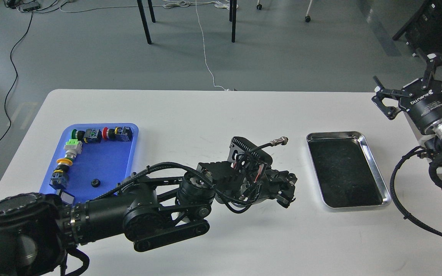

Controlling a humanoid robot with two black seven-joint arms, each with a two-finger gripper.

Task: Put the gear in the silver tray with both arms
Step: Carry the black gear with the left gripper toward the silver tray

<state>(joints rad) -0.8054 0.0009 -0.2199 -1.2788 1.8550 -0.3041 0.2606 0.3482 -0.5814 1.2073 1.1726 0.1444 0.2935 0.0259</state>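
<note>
The only lettering that reads is white print on the black cylindrical body of the right gripper (pixel 416 92), running slantwise along the housing at about (pixel 422 99): it looks like "ROBOTIQ", seen upside down from the head view. A second, finer line of white print sits just beside it and is too small to read. No other text can be made out.

silver tray (pixel 376 169) bare, right of left claw (pixel 287 191) | gear (pixel 96 183) in blue tray (pixel 102 163)
</note>
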